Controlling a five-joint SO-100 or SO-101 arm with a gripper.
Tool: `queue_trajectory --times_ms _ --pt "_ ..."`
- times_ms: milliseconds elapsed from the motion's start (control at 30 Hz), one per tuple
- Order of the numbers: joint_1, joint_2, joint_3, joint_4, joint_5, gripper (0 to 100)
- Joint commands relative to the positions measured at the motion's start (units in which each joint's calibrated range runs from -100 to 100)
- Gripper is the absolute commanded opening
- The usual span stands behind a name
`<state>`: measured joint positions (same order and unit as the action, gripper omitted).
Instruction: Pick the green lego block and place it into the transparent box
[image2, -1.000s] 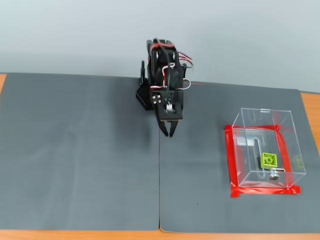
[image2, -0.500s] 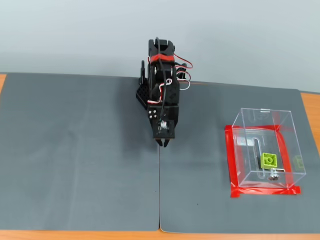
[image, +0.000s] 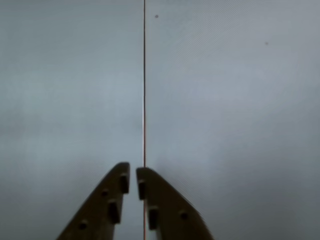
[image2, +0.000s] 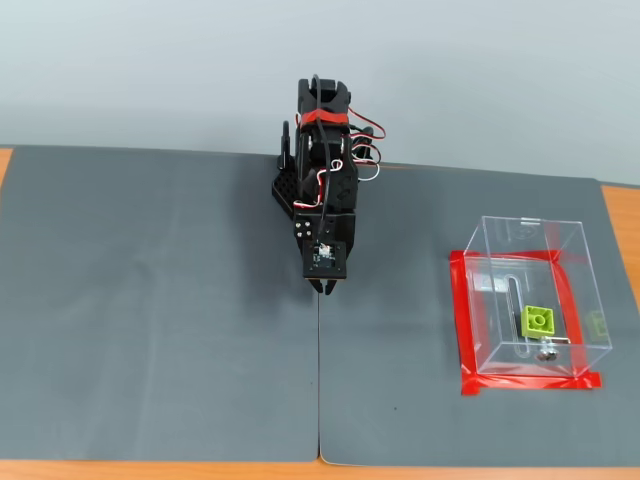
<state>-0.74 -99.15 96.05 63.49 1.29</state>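
Your claw (image: 133, 176) was nearly closed and empty.
It hung over the mat seam (image: 144, 90), touching nothing; the green block (image2: 539, 320) sat inside the clear box (image2: 570, 262).

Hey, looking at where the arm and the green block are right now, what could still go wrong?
Little looks risky: the green lego block already lies inside the transparent box, and the gripper is shut, empty, well away.

1. A swing toward the box could knock its thin walls or shift it off the red tape.
2. The closed fingers hang above the mat seam; dropping lower might catch it.
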Motion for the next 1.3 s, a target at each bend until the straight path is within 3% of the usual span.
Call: queue_trajectory --times_ms 0,200,1267 --pt "0.2 -0.2 -0.6 0.9 -0.1 2" --pt "0.1 -0.2 -3.4 11.3 -0.1 2" --pt "-2.1 -0.1 -3.8 11.4 0.3 2"
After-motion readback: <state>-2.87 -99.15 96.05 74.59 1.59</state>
